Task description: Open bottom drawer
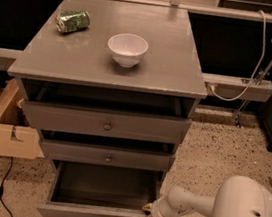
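Observation:
The bottom drawer (pixel 96 213) is the lowest of three grey drawers in the cabinet. It is pulled well out, and its dark, empty interior shows. Its front panel lies at the picture's lower edge and its knob is barely visible. My gripper (pixel 148 214) is at the right end of the drawer's front panel, on the end of the white arm that reaches in from the lower right. The middle drawer (pixel 108 156) and the top drawer (pixel 106 123) above it stand slightly out.
A white bowl (pixel 127 48) and a green can (pixel 72 21) lying on its side rest on the cabinet top (pixel 171 70). A cardboard box (pixel 9 128) stands on the floor to the left, with a black cable by it. A cable and rail run along the right.

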`<state>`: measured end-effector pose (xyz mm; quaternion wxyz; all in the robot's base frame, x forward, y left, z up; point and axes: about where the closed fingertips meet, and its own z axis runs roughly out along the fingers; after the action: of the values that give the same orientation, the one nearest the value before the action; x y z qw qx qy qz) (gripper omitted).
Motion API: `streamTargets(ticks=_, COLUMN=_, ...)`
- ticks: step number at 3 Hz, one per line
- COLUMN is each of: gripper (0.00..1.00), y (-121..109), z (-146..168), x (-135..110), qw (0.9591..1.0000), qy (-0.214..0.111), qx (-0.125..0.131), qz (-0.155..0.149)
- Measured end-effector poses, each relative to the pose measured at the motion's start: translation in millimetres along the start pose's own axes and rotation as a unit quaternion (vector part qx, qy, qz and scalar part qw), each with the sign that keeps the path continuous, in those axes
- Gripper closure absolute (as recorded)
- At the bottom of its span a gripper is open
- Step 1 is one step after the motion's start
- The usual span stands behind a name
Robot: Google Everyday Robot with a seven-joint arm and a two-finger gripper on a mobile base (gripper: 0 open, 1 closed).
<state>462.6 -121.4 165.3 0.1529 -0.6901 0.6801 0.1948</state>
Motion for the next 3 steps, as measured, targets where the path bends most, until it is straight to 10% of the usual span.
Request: streamTargets(ticks=3, gripper=0.0, y=-7.5, z=-47.8, x=-5.1, qw=0.9998, qy=-0.006, qx=0.019, qz=0.003)
